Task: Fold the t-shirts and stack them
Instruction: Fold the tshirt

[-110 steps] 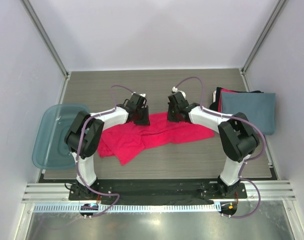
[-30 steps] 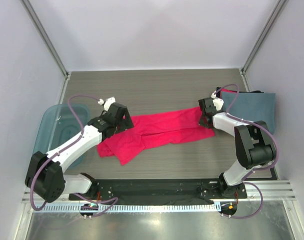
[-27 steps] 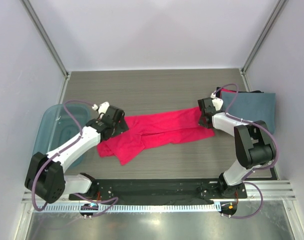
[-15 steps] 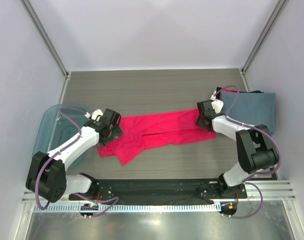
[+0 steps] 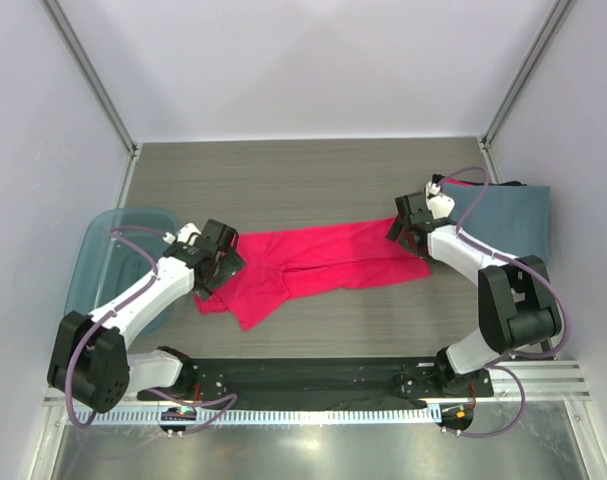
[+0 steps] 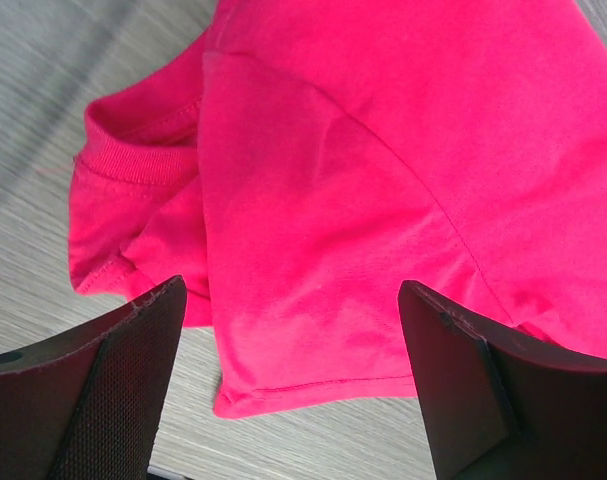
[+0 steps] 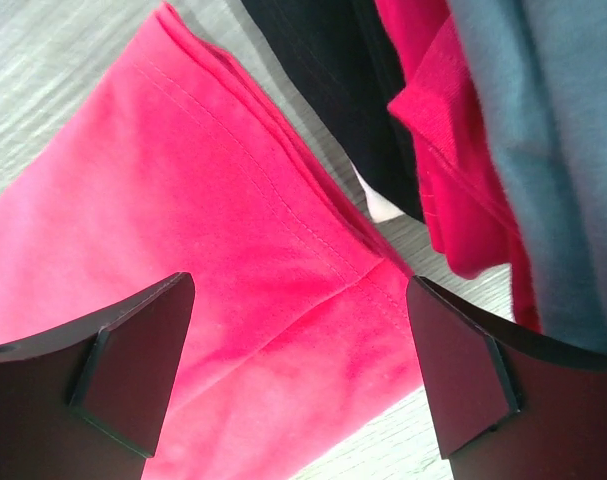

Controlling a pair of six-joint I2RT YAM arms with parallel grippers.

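Right, both claws stand wide open with nothing in them. The left gripper (image 6: pixel 288 295) hangs over the bunched collar end of the pink-red t-shirt (image 5: pixel 313 262), and the right gripper (image 7: pixel 298 290) hangs over its hem end. The shirt lies as 1 long band across the middle of the table (image 5: pixel 313 170). Its right end is just beside the stack of 3 folded tees: blue-grey tee (image 5: pixel 503 220) on top, red tee (image 7: pixel 453 180) and black tee (image 7: pixel 313 90) showing as edges. That corner worries me: a pinch placed slightly too far right could catch the black edge and drag the stack askew. On the left the cloth is doubled over itself, so I might grab only 1 layer, or too many, and the fold would come out crooked.
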